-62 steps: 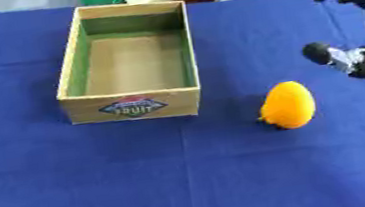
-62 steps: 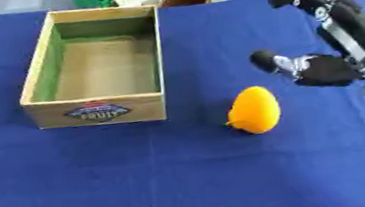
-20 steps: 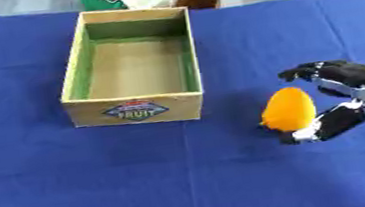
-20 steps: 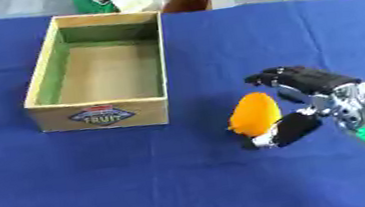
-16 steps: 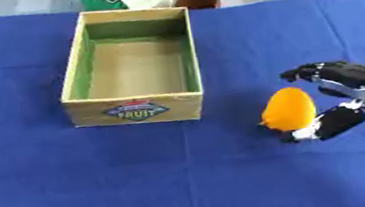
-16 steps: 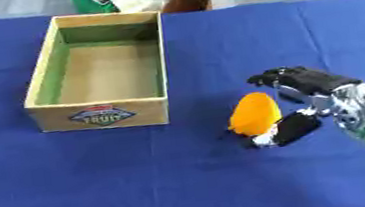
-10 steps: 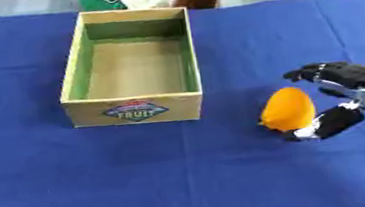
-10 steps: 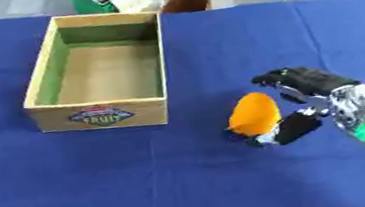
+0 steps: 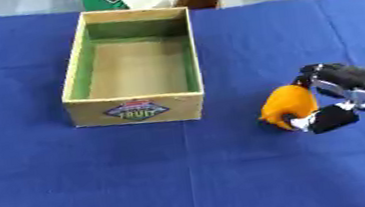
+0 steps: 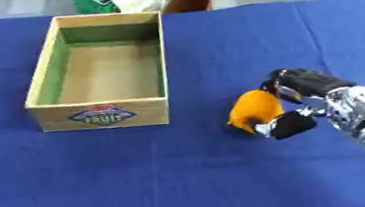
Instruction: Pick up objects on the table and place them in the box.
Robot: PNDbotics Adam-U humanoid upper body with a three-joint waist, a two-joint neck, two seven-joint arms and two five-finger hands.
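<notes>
A smooth, rounded orange fruit-shaped object point(image 9: 287, 104) is sitting on the blue cloth-covered table point(image 9: 100, 187), to the right of the open rectangular cardboard box point(image 9: 136, 71) and apart from it. The orange object is showing a matte surface, deeply dented where the thumb is pressing in.

The robot's right hand point(image 10: 302, 100), black with silver metal parts behind it, is grasping the orange object from its right side: black fingers point(image 10: 302, 81) are curling over the top rear of the object while the thumb point(image 10: 290, 124) is pressing against its lower front. Whether the object is resting on the cloth or is raised off it cannot be told. The left hand is showing in neither view.

The box is standing upright with tan outer walls, green-lined inner walls and a bare brown floor holding nothing. Its near face is carrying a diamond-shaped label point(image 9: 137, 110) reading "FRUIT" in pale letters on dark blue.

The cloth is lying flat with faint creases.
</notes>
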